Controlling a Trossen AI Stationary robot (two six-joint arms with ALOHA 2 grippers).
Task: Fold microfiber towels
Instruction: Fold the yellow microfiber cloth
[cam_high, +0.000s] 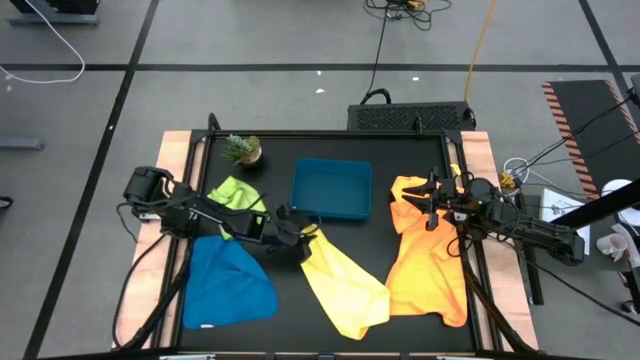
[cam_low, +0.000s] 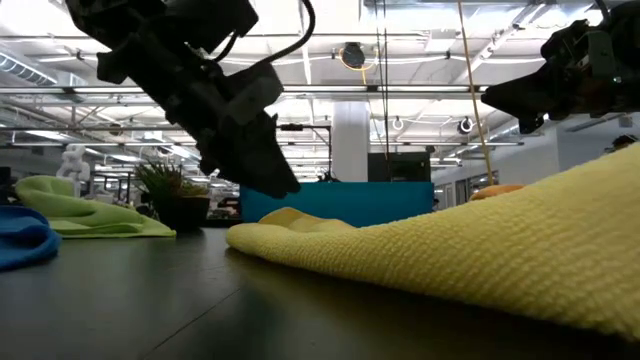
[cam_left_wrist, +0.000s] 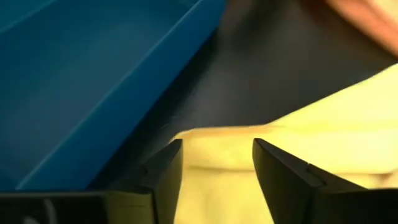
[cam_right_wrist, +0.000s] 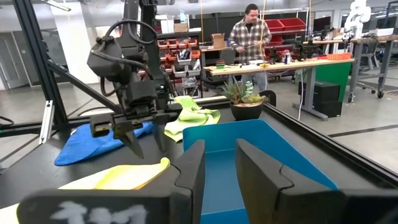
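A yellow towel (cam_high: 345, 285) lies spread on the black table, its far corner (cam_right_wrist: 152, 169) bunched up near the teal tray (cam_high: 332, 190). My left gripper (cam_high: 298, 235) hangs open just over that corner, slanting down. In the left wrist view the yellow cloth (cam_left_wrist: 217, 165) shows between its two fingers, and the low view shows a gap between fingertips and cloth. A blue towel (cam_high: 228, 285) and a lime green towel (cam_high: 237, 192) lie at the left. Orange cloth (cam_high: 430, 265) lies at the right. My right gripper (cam_right_wrist: 219, 146) waits open over the orange cloth's far end, holding nothing.
A small potted plant (cam_high: 243, 150) stands at the far left, behind the lime green towel. The teal tray's near wall (cam_left_wrist: 124, 118) runs close beside my left gripper. Wooden strips (cam_high: 178, 150) edge the table left and right. A person stands at a bench beyond the table (cam_right_wrist: 250, 34).
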